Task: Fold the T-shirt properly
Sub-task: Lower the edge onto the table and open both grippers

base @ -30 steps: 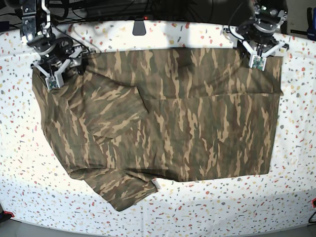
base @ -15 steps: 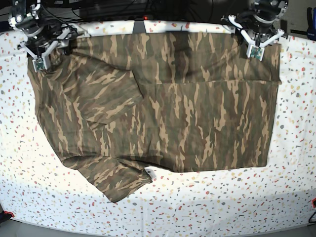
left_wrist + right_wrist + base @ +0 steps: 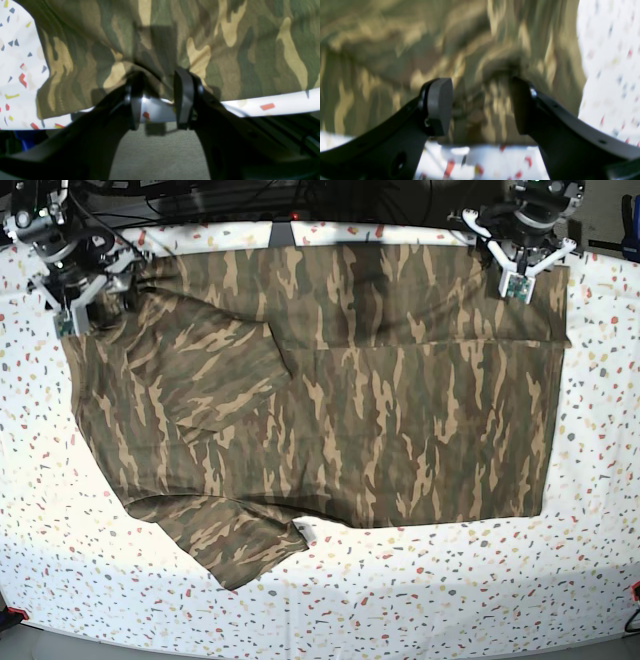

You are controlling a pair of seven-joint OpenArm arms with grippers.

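Our left gripper (image 3: 157, 100) has its jaws part open over the far edge of the T-shirt (image 3: 330, 400), the cloth lying below the two black pads, with speckled worktop (image 3: 420, 600) showing just beyond them. Our right gripper (image 3: 480, 105) has its jaws spread wide over the shirt's other far corner; that view is blurred, and cloth shows between and behind the pads, but we see nothing clamped, so we judge it empty. From the base view the left gripper (image 3: 520, 275) sits at the far edge of the worktop near one corner, and the right gripper (image 3: 70, 305) near the opposite far corner. The camouflage T-shirt lies spread across the middle of the worktop, one sleeve reaching toward the near edge, a fold line running across the body near the far edge. We take this as the step of securing both far corners before a fold. The next move likely calls for both pairs of jaws to drop and close on the cloth under them, so that both arms can carry that edge toward the near edge evenly.
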